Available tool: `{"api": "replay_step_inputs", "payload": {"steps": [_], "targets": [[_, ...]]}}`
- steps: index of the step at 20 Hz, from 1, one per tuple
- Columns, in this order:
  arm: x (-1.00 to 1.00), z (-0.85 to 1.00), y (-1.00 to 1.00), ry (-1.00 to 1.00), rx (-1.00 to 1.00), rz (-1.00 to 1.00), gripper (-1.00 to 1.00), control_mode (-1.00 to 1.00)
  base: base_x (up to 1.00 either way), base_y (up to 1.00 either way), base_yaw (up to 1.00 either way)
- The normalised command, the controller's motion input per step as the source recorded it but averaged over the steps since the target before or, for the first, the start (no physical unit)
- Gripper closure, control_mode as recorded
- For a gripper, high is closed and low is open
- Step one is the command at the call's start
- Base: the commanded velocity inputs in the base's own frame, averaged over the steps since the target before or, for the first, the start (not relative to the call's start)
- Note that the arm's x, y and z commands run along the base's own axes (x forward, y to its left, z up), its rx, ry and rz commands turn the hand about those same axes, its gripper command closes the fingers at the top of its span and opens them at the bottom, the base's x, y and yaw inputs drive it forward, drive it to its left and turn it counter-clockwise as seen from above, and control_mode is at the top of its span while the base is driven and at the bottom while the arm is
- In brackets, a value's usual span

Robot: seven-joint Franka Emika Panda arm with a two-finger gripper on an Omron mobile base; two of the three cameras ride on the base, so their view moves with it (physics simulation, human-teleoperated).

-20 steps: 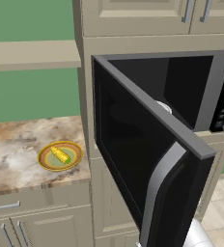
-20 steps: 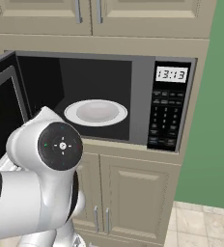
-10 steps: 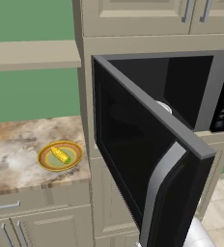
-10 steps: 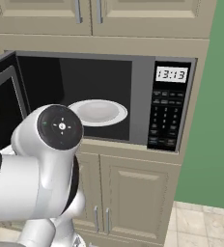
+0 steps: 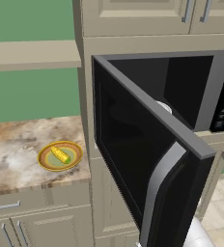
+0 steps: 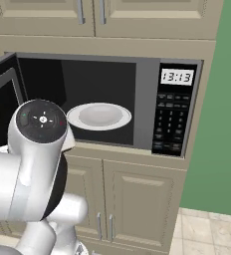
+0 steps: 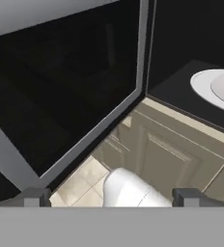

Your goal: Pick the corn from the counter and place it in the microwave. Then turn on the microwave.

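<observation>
The corn (image 5: 60,155), a small yellow cob, lies on a yellow-rimmed green plate (image 5: 74,159) on the marbled counter (image 5: 17,137), left of the microwave (image 6: 147,94). The microwave's dark glass door (image 5: 133,154) stands swung wide open. Inside, the white turntable plate (image 6: 98,115) is bare. In the hand view my gripper (image 7: 111,198) is open, its fingertips (image 7: 34,197) wide apart with nothing between them. It hangs low in front of the microwave, near the door (image 7: 61,96) and the turntable plate (image 7: 215,89), far from the corn.
The open door juts out between the arm and the counter. A button panel (image 6: 172,124) with a lit clock sits on the microwave's right. Beige cabinets (image 6: 137,199) lie below and above it. A tan wall shelf (image 5: 32,53) hangs over the counter.
In the right base view the arm's round joint has risen and drifted a little left. The corn, plate and microwave door have not moved.
</observation>
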Motion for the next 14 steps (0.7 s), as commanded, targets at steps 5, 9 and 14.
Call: {"api": "replay_step_inputs", "payload": {"steps": [5,9,14], "targets": [[0.02,-0.1,-0.1,0.14,0.0,-0.17,-1.0,-1.0,0.0,0.0,0.0],[0.05,0.0,-0.07,0.22,0.0,-0.17,-1.0,-1.0,0.0,0.0,0.0],[0.08,-0.08,-0.07,0.15,0.0,-0.17,-1.0,-1.0,0.0,0.0,0.0]]}}
